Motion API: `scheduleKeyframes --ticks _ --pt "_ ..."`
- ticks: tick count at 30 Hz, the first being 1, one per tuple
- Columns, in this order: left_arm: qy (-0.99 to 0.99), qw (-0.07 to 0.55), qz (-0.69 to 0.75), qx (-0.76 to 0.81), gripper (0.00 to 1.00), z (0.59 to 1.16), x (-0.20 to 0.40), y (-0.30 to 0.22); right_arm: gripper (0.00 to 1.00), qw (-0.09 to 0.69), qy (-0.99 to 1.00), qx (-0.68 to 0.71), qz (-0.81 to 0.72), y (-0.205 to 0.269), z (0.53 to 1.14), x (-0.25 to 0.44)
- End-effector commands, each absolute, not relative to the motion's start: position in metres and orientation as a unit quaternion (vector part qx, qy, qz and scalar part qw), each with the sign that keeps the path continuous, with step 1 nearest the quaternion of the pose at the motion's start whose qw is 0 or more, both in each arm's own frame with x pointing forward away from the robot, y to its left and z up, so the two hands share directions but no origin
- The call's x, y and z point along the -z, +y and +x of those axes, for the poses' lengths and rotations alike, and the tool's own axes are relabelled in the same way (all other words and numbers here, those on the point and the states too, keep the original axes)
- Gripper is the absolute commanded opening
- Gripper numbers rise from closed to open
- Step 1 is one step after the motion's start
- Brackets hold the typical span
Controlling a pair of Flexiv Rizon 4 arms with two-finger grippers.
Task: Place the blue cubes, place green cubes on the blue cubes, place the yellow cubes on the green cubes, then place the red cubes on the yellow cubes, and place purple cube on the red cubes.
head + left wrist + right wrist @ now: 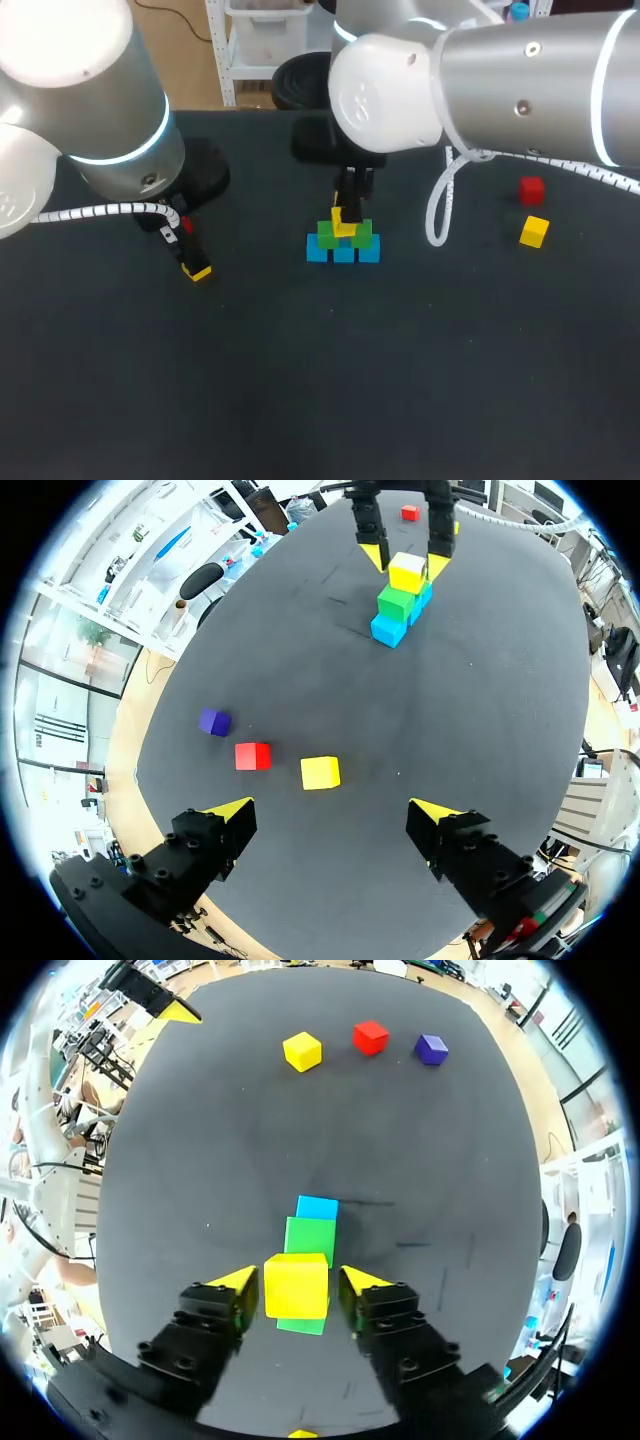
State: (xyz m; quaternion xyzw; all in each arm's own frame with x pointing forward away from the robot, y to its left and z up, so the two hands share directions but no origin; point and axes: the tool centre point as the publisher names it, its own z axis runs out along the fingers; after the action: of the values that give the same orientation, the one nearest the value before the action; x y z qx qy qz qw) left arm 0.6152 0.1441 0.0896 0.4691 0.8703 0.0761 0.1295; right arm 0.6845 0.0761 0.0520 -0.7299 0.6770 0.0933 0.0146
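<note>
Blue cubes (318, 251) and green cubes (327, 238) are sitting stacked. The right gripper (296, 1278) is straddling a yellow cube (296, 1290) atop the stack; whether it is gripping cannot be told. The left gripper (330, 810) is hanging released, well left of the stack. Yellow, red and purple layers are remaining.

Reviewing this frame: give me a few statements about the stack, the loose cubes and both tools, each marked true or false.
1. A yellow cube sits between the fingers of the right tool. True.
2. The purple cube tops the stack. False: it lies loose near a red cube.
3. The green cubes rest on the blue cubes. True.
4. The left tool grips a red cube. False: it is open and holds nothing.
</note>
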Motion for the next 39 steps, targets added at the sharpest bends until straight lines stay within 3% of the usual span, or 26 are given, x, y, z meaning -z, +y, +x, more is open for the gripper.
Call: scheduleKeyframes --ticks 1,39 --pt "0.870 0.128 0.470 -0.074 1.00 0.617 -0.090 0.145 1.00 0.015 0.677 -0.095 -0.729 0.076 0.685 -0.052" --pt "0.870 0.128 0.470 -0.074 1.00 0.617 -0.090 0.145 1.00 0.042 0.662 -0.105 -0.741 0.087 0.689 -0.058"
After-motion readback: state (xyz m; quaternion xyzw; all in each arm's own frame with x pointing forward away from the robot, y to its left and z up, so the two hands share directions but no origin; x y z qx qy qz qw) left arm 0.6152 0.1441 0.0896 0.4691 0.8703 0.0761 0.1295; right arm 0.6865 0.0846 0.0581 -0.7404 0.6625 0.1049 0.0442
